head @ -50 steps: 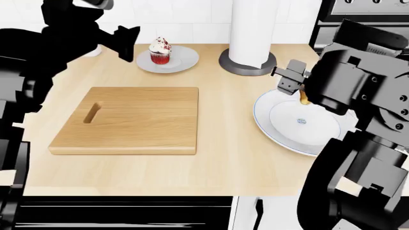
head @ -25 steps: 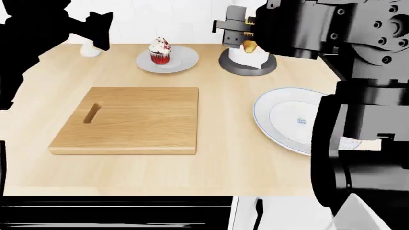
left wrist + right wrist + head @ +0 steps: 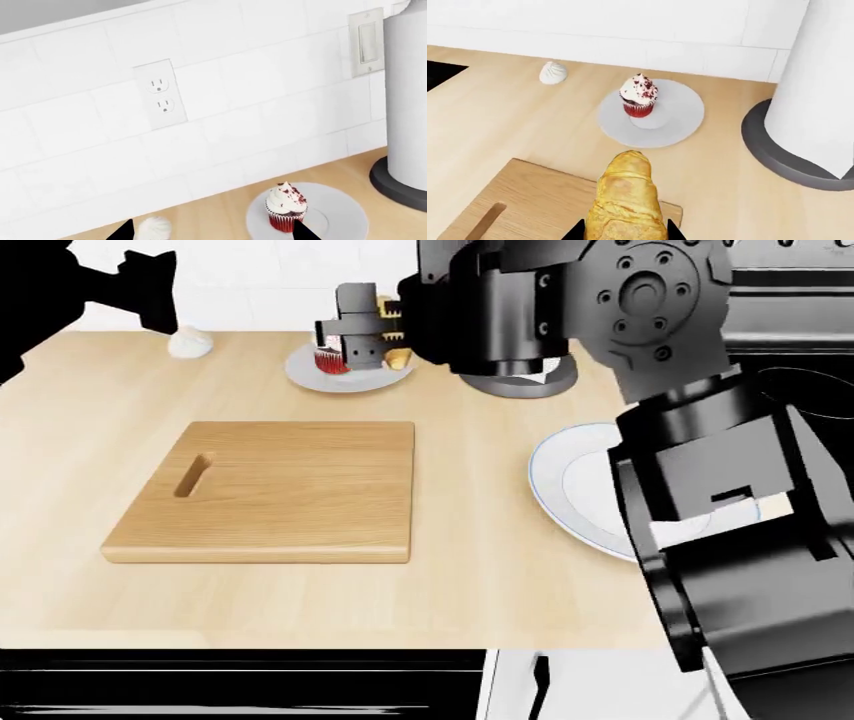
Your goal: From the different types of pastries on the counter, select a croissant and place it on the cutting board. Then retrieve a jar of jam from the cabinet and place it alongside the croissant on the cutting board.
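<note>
One croissant (image 3: 626, 200), golden and ridged, sits pinched between the two fingers of the right claw (image 3: 378, 345), held up in the air with its tip poking out past the fingertips. From the head view the claw and pastry hang in front of the grey saucer (image 3: 307, 375) at the back of the tabletop (image 3: 467, 570), hiding most of the red-cased cupcake (image 3: 638, 100) that stands on it. From the right wrist view the croissant sits above the far edge of the cutting board (image 3: 267, 495), whose slot handle (image 3: 192, 476) lies toward the left end. Nothing rests on the board.

Out to the left, the small white bun (image 3: 191, 342) lies on the bare wood near the wall, just beside the left claw (image 3: 150, 290), which hangs high at the back corner; its fingertips show spread apart with nothing between them in its own wrist view. Off to the right a white plate with a blue rim (image 3: 567, 485) sits partly hidden behind the right arm, and a paper towel roll (image 3: 817, 95) stands on its dark base by the tiled wall (image 3: 220, 100).
</note>
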{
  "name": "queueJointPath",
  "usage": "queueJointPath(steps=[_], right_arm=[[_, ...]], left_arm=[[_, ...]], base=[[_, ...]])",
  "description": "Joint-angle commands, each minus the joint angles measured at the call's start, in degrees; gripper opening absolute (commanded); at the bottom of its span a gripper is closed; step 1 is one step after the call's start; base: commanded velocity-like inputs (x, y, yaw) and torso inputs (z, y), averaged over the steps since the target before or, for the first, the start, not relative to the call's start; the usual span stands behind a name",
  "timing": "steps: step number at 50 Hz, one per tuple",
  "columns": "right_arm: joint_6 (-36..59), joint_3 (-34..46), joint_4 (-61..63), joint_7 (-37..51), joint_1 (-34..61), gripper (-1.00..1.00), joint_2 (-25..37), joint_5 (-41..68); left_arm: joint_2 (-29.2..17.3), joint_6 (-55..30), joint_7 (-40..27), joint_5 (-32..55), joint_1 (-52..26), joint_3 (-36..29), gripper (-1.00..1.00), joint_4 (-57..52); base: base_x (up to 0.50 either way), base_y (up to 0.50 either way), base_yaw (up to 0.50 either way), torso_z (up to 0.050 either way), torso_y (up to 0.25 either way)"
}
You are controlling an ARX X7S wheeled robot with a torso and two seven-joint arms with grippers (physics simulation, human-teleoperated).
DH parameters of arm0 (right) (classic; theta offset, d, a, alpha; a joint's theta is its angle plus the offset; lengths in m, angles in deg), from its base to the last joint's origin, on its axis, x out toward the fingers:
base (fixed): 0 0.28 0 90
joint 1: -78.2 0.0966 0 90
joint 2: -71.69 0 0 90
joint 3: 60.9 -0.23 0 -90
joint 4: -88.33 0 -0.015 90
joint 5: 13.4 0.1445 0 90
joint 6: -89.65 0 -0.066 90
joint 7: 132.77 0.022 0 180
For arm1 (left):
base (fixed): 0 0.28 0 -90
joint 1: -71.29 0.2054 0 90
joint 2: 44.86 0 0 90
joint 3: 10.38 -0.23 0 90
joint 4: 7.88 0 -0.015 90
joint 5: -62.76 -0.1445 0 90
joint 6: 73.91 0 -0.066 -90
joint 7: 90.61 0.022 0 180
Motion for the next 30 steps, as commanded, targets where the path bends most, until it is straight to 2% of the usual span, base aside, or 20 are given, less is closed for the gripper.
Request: queueJointPath(steps=[1, 16, 30], right_arm=[[-7.21, 12.63, -3.91, -6.36, 2.46, -1.00, -0.29, 5.59], [-17.68, 31.45, -10.31, -12.35, 6.83, -1.00, -0.37, 17.03], [-27.15, 59.35, -14.25, -16.14, 11.93, -1.00, -0.43, 38.05]], left_arm=[[-0.76, -0.59, -0.76, 0.13, 0.21, 0.57, 1.00, -0.70], [-0.73, 0.02, -0.73, -0.25, -0.06, 0.30, 1.00, 0.42], [-1.39, -0.61, -1.08, -0.07, 0.38, 0.54, 1.00, -0.54]], base=[[0.00, 0.00, 0.00, 0.000, 0.000], [0.00, 0.00, 0.00, 0.000, 0.000], [0.00, 0.00, 0.00, 0.000, 0.000]])
